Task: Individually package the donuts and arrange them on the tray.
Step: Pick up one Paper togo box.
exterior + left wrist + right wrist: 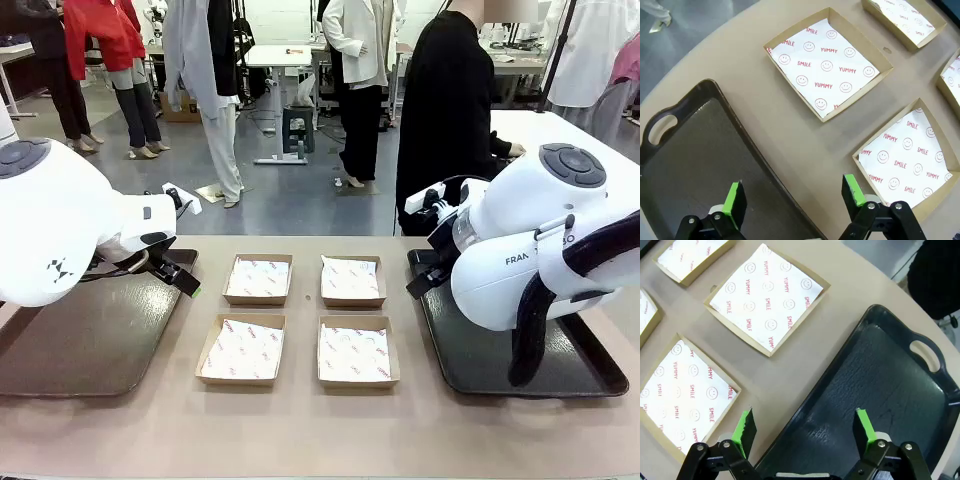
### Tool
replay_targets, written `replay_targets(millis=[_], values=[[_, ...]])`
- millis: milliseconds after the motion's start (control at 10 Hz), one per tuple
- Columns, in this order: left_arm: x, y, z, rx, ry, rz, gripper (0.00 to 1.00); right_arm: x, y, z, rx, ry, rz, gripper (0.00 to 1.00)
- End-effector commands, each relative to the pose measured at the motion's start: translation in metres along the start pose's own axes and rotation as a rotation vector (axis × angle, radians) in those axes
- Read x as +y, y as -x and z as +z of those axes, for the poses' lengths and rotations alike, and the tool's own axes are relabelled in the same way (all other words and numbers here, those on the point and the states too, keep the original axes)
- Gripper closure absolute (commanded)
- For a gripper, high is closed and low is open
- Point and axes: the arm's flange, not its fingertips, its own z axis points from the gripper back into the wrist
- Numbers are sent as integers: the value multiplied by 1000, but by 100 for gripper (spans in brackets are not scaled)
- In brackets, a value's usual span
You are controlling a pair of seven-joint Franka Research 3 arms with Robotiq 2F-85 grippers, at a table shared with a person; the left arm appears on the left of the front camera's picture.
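Left gripper [792,197] and right gripper [805,430] are hovering spread wide, straddling brown tray [747,132] and black tray [840,360] rims; descending here is possibly snagging an edge.

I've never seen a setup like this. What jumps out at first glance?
Four cardboard boxes lined with smiley-printed paper sit in a two-by-two grid mid-table. The left tray and right tray flank them, with the left end effector and right end effector hanging open over the trays' inner rims.

4 boxes [860,44]: brown | liners [827,70]: white, red smiley print | 2 trays [890,375]: dark
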Motion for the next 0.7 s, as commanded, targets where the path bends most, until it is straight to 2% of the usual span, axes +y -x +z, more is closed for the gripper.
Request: replay_targets(millis=[0,600], values=[[0,0,0,0,0,0,0,0,0,0,0,0,0,0],[0,0,0,0,0,0,0,0,0,0,0,0,0,0]])
